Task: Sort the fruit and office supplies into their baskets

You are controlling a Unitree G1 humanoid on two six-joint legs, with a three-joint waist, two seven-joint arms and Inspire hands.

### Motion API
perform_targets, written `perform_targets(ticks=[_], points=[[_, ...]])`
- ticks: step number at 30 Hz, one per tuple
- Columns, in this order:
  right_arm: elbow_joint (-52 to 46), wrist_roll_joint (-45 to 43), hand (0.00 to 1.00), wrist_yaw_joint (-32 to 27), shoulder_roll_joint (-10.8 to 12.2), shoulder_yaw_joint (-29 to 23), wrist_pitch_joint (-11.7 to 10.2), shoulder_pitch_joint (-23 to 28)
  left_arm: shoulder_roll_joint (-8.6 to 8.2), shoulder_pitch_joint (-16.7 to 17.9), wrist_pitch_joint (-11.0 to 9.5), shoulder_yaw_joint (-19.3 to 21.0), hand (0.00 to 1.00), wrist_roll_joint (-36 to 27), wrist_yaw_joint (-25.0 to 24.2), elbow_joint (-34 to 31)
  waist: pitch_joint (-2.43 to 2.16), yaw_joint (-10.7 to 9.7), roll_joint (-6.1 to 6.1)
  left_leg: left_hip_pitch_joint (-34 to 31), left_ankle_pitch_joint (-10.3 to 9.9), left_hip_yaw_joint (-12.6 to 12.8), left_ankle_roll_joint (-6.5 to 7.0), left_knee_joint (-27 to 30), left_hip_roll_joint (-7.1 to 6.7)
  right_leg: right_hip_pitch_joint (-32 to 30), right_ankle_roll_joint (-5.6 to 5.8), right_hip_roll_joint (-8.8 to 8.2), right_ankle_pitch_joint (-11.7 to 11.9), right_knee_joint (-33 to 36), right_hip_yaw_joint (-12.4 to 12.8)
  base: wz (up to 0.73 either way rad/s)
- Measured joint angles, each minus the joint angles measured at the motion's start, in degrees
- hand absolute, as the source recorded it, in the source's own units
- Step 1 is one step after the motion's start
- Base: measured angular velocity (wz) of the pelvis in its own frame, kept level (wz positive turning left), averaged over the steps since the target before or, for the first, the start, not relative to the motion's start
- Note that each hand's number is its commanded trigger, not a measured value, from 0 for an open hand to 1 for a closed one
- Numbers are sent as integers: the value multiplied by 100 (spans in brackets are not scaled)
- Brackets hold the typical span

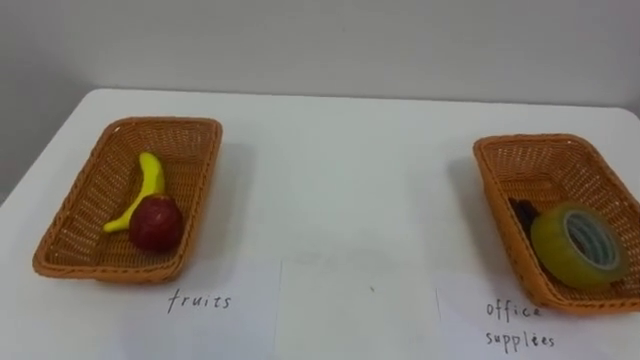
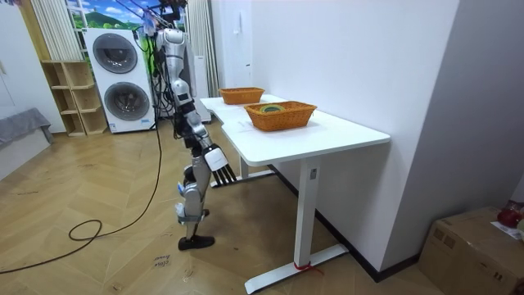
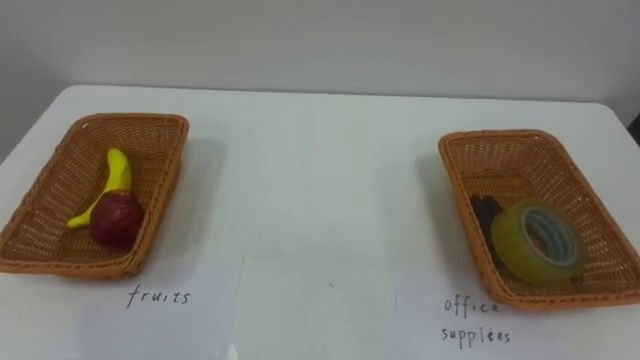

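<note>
Handwritten label (image 1: 200,300) "fruits" on the table (image 1: 340,150), just before the left basket (image 1: 165,123). Second label (image 1: 518,325), "office supplies" in two lines, just before the right basket (image 1: 530,140).

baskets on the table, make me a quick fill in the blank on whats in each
1. The banana lies in the left basket next to a red ___.
2. The right basket holds a yellowish roll of ___.
3. Both baskets stand on a white ___.
Missing words: apple; tape; table.
</note>
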Motion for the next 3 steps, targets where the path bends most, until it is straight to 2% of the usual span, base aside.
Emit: perform_targets(ticks=[3], points=[[21, 119, 0, 62, -1, 1, 0, -3, -17, -12, 0, 0, 0, 3, -77, 46, 1, 6, -2, -1, -5, 4, 6, 35, -3, 0, -1, -2, 0, 0, 9, 0]])
